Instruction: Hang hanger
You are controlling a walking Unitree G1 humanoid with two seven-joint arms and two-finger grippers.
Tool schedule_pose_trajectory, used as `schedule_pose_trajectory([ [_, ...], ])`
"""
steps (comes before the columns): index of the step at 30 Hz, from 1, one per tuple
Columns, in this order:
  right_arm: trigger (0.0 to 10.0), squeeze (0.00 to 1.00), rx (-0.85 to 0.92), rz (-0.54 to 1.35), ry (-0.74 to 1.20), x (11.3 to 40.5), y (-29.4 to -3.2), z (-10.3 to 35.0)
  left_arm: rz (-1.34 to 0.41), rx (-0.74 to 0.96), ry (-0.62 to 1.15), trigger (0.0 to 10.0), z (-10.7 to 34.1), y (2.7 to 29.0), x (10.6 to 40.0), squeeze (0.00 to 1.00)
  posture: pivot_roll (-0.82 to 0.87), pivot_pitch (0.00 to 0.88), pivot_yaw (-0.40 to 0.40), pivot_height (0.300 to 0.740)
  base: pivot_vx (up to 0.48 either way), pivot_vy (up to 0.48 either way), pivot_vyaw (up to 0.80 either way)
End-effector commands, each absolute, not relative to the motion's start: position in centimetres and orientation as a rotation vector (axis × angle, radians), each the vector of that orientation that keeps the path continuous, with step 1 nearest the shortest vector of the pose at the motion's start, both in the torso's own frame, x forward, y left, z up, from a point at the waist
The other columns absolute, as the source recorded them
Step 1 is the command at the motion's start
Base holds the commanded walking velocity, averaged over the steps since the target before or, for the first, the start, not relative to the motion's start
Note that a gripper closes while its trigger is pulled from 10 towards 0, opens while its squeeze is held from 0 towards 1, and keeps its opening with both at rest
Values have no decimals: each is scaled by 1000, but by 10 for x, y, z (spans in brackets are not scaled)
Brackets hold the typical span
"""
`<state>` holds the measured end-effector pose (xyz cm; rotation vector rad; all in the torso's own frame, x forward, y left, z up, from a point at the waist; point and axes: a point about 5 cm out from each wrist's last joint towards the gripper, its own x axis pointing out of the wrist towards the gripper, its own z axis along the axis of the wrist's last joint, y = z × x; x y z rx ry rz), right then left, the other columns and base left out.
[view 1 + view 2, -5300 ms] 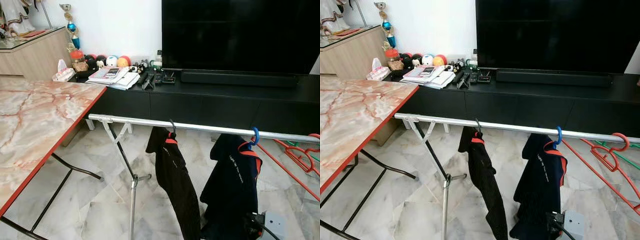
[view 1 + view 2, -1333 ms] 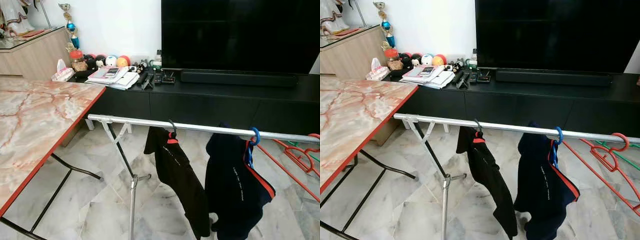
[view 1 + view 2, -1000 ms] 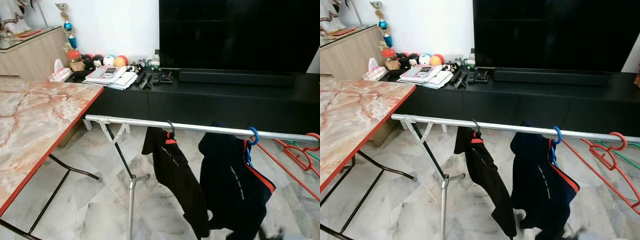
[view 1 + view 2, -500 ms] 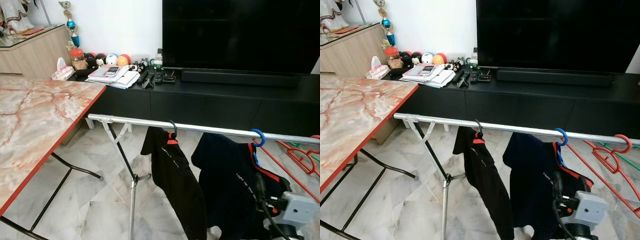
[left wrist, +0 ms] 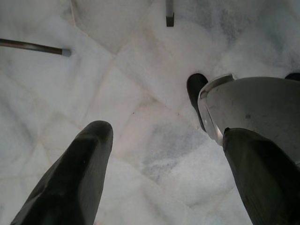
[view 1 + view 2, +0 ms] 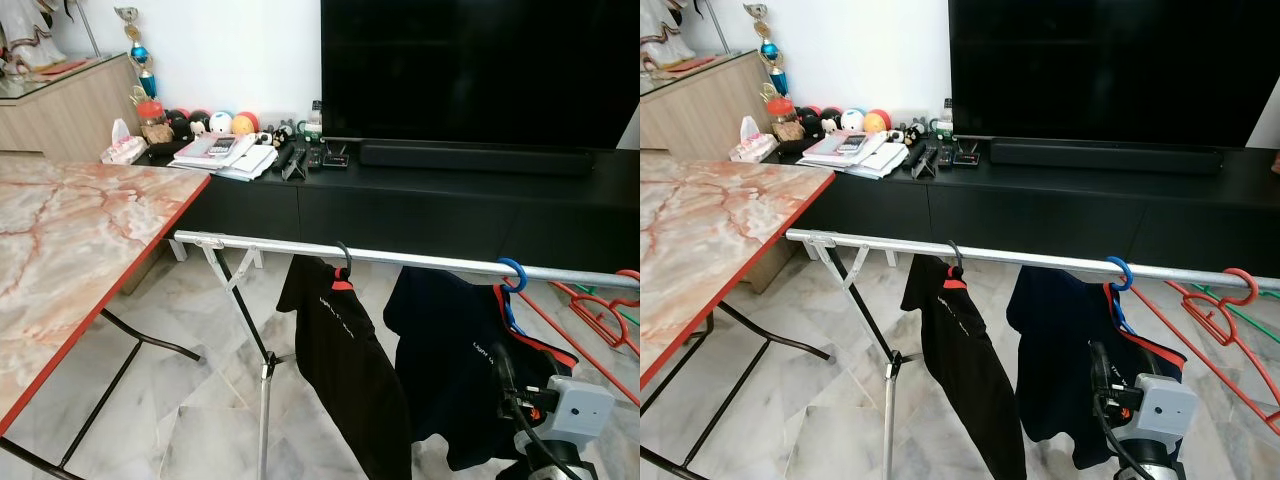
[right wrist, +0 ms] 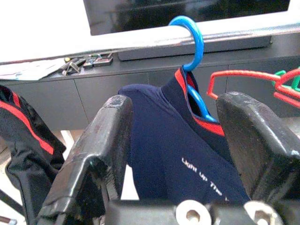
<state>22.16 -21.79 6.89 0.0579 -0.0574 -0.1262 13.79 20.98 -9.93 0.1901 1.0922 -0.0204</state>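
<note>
**Blue hanger hooked on the steel rail, both grippers empty**

Blue plastic is the material of the hanger (image 7: 191,44), and its round hook sits over the silver rail (image 6: 420,260) of the drying rack. A navy shirt (image 7: 183,159) with red trim at the collar and white lettering hangs from this hanger below the rail. Further along the rail, toward the marble bench (image 6: 70,250), a black hanger hook (image 6: 345,256) carries a black shirt (image 6: 345,370) with a red collar. At the far end of the rail from the bench, a red hanger (image 6: 1230,300) is hooked on, with a green hanger (image 6: 1252,322) just behind it.

The right gripper (image 7: 185,140) is raised in front of the navy shirt, below the rail, with its two black fingers (image 7: 101,154) spread wide and nothing between them; they do not touch the shirt or the blue hanger. The left gripper (image 5: 164,173) points down at the marble floor (image 5: 140,93), also wide open and empty.

Behind the rail stands a long black TV cabinet (image 6: 450,205) with a large television (image 6: 470,70) and a soundbar (image 6: 475,157) on it.
</note>
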Motion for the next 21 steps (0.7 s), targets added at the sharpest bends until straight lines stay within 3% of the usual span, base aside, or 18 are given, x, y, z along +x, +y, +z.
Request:
schedule_pose_trajectory([
  [1, 10000, 0, 60, -113, -40, 226, -215, 67, -13, 185, 1095, 10000, -100, 212, 136, 0, -43, 0, 28, 740, 262, 0, 0],
  [12, 10000, 0, 57, -118, -38, 228, -214, 67, -13, 177, 1090, 10000, -99, 211, 137, 0, -36, 0, 16, 740, 278, 0, 0],
  [21, 10000, 0, 49, -137, -17, 221, -218, 63, -18, 172, 1096, 10000, -99, 210, 138, 0, -38, 0, 12, 740, 0, 0, 0],
])
